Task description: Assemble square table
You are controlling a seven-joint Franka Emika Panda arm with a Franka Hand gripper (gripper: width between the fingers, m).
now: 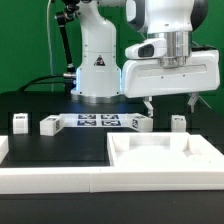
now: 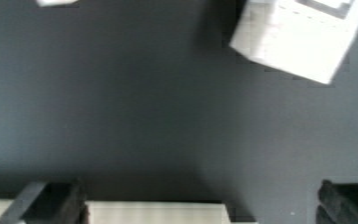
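Jaws spread wide and gripping nothing, hanging over the right side of the desk (image 1: 60, 145) in the exterior view. Two thin fingers show against the dark.

Four legs stand in a row at the back: first leg (image 1: 20, 123), second leg (image 1: 48, 125), third leg (image 1: 140, 123) and fourth leg (image 1: 179, 122). The marker board (image 1: 95, 121) lies flat between the second and third.

The square slab (image 1: 160, 148) sits nearer the camera on the exterior view's right, rim raised, against the long white rail (image 1: 50, 175). It's white on white, so the seam is hard to trace.

In the wrist view the dark fingertips (image 2: 43, 200) are cut off at the frame edge, with a pale blurred shape between them that I can't identify. A tilted white block (image 2: 291, 40) is cropped too, and I can't tell which leg it is.
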